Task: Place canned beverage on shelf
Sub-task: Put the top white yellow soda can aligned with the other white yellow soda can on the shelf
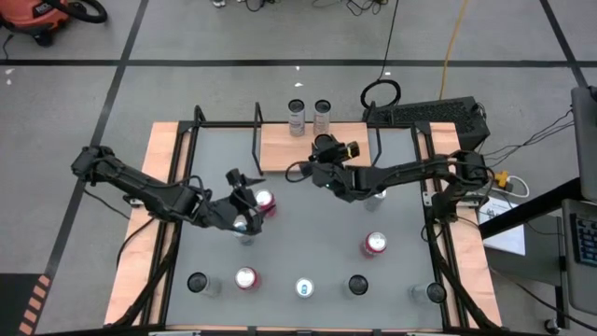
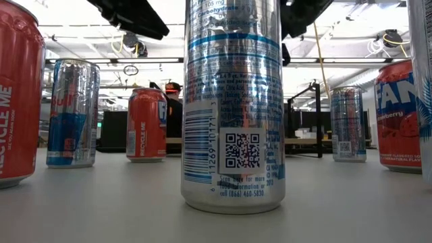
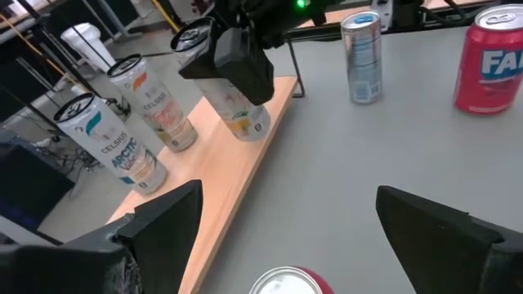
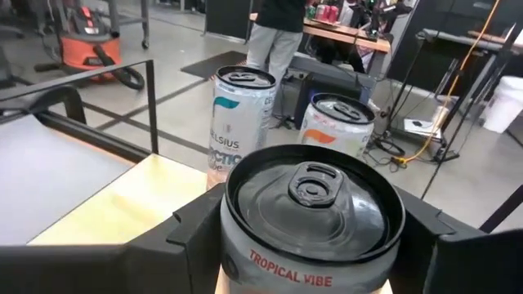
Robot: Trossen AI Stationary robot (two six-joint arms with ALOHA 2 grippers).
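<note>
The shelf (image 1: 280, 149) is a light-wood board at the table's far middle; two white cans (image 1: 297, 117) (image 1: 322, 114) stand on it. My right gripper (image 1: 322, 166) is shut on a third white canned beverage (image 4: 310, 220) at the board's near edge. In the left wrist view this can (image 3: 233, 102) is tilted, its bottom at the board (image 3: 221, 204); whether it touches I cannot tell. My left gripper (image 1: 244, 199) stands open left of centre, just above a red can (image 3: 286, 282) and touching nothing. My right gripper pinches the can's side wall (image 4: 302, 265) just below the top rim, one finger (image 4: 188, 233) on each side. The fingers come about level, slanting from the table's near right toward the shelf. The can leans a little, top up.
A red can (image 1: 375, 245) stands right of centre, a silver one (image 1: 378, 193) under my right arm. Several cans (image 1: 245, 278) line the near edge; one silver can (image 2: 233, 101) fills the low view. Black rod frames (image 1: 257, 131) rise at the shelf's ends.
</note>
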